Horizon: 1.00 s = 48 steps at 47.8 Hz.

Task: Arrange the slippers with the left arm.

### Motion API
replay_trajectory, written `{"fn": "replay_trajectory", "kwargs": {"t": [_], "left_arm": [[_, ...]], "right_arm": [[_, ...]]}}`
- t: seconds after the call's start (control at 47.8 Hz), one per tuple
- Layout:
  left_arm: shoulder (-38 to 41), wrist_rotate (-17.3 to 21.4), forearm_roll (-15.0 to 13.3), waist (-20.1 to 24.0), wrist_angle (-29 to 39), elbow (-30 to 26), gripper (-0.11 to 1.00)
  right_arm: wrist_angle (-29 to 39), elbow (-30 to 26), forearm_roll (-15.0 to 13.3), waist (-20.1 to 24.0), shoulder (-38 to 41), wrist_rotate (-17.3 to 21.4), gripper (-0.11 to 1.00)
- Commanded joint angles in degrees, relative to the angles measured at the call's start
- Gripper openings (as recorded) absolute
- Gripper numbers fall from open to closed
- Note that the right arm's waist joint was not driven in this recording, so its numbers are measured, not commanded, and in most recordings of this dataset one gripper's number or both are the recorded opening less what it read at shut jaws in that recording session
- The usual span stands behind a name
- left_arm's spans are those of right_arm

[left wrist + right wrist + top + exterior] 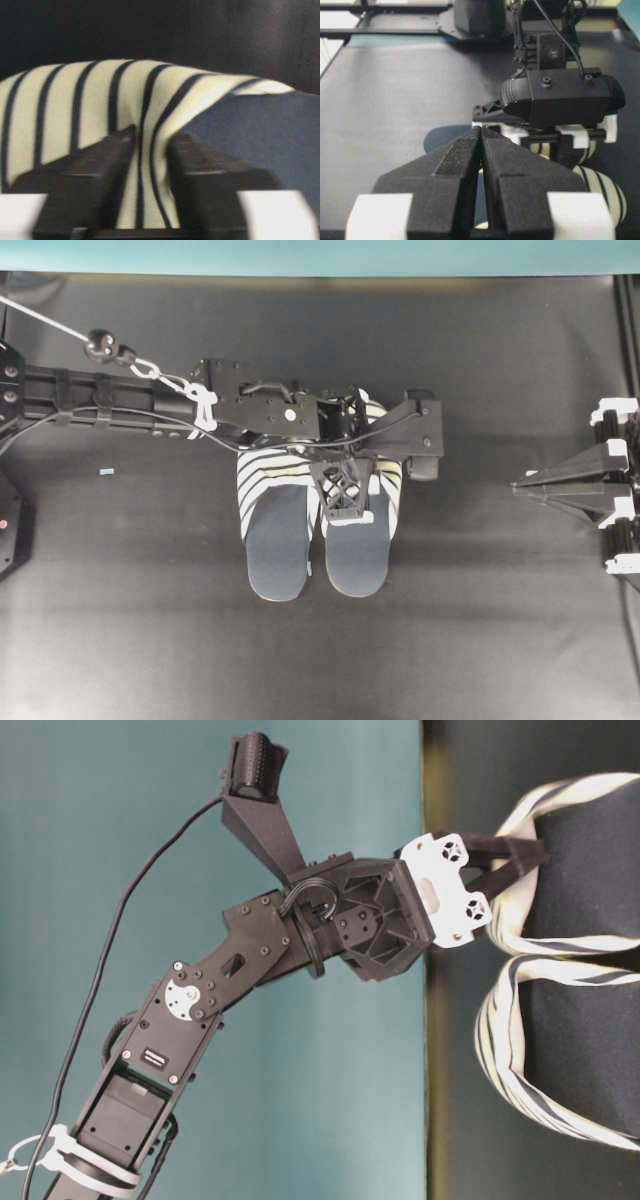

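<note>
**Left gripper parted over the striped toe of one slipper**

Nearest the wrist camera, the two black fingers point(107, 165) of the left gripper point(150, 175) stand apart with a fold of striped upper between them; whether they pinch the cloth or have let it go cannot be told. The slippers point(315, 525) lie side by side in the middle of the black table point(150, 640), toes toward the teal edge point(300, 255), heels pointing the other way, long axes roughly parallel. The gripper sits over the toe of the slipper on the overhead view's right point(360, 540). The left arm point(110, 400) stretches in level from the left, wrist bent down. The right gripper point(530, 485) rests well apart, fingers pressed together.
</note>
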Motion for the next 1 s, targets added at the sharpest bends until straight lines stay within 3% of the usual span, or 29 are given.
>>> {"fn": "replay_trajectory", "kwargs": {"t": [0.0, 0.105, 0.188, 0.523, 0.983], "left_arm": [[-0.35, -0.09, 0.18, -0.35, -0.44, -0.09, 0.45], [-0.53, 0.09, 0.18, -1.05, -0.35, 0.09, 0.74], [-0.7, 0.79, 0.09, -1.58, -0.44, 0.35, 0.87], [-10.46, 1.49, 0.18, -4.22, -3.52, 5.71, 0.84], [-32.61, 0.35, 0.18, -5.19, -24.96, 30.06, 0.84]], "right_arm": [[-0.53, -0.35, 0.09, 0.0, 0.26, 0.35, 0.0], [-0.53, -0.44, 0.09, -0.09, 0.26, 0.35, 0.0], [-0.53, -0.35, 0.09, 0.0, 0.26, 0.35, 0.0], [0.18, -0.26, 0.35, 0.0, -0.26, 0.44, 0.0], [0.26, 0.26, 0.35, -0.09, -1.93, 0.44, 0.0]]}}
